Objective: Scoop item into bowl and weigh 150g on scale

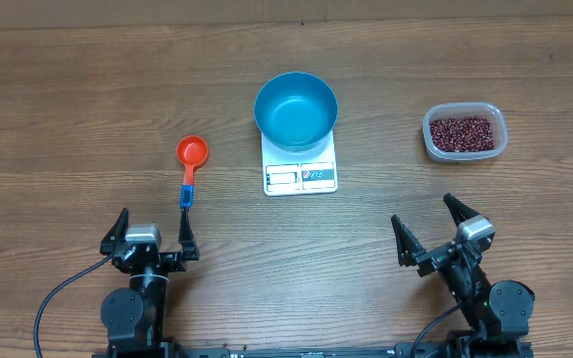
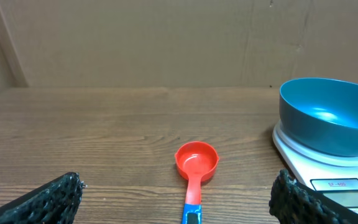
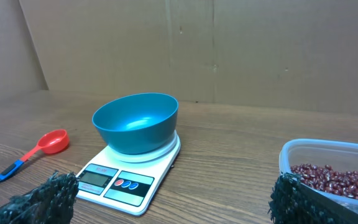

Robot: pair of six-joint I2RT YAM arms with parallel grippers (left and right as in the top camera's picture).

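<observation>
From overhead, the bowl [image 1: 295,109] hides the far part of the scale [image 1: 300,176], and we cannot read its display [image 1: 283,177], which is too small. In the left wrist view the scale runs off the right and bottom edges, and the scoop [image 2: 196,163], left of the scale, loses its handle end at the bottom edge. In the right wrist view the tub [image 3: 328,146], right of the scale, is clipped by the right edge.

Wide open tabletop [image 1: 68,99] between scoop [image 1: 192,152], scale [image 1: 300,177] and tub [image 1: 465,108]
</observation>
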